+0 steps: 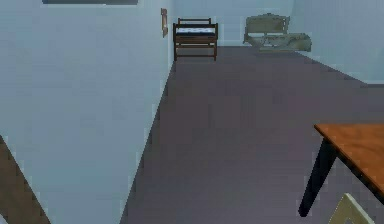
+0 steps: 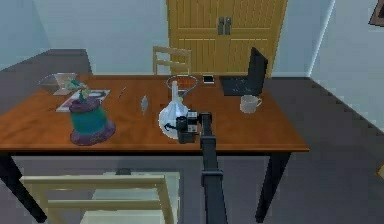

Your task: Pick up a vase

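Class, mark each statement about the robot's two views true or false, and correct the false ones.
1. A laptop stands on the table. True.
2. The doors behind the table are blue. False: they are yellow.
3. A white vase stands on the table, close to the gripper in the picture. True.
4. In the arm side view the mug stands left of the white vase. False: it stands right of it, beside the laptop.
5. In the forward view the floor is dark. True.
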Controlling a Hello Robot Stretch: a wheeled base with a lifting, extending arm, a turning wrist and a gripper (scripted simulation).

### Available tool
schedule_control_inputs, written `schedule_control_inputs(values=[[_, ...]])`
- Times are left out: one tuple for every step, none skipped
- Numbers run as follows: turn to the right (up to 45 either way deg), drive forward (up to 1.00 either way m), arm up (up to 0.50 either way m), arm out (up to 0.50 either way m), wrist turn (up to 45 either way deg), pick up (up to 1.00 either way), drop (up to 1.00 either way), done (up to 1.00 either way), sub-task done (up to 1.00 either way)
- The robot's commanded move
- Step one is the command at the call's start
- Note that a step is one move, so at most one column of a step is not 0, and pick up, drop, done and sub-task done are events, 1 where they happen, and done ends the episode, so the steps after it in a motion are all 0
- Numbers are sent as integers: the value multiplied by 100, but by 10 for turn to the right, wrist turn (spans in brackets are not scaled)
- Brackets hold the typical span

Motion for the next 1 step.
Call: schedule_control_inputs(values=[[0,0,10,0,0,0,0,0,0]])
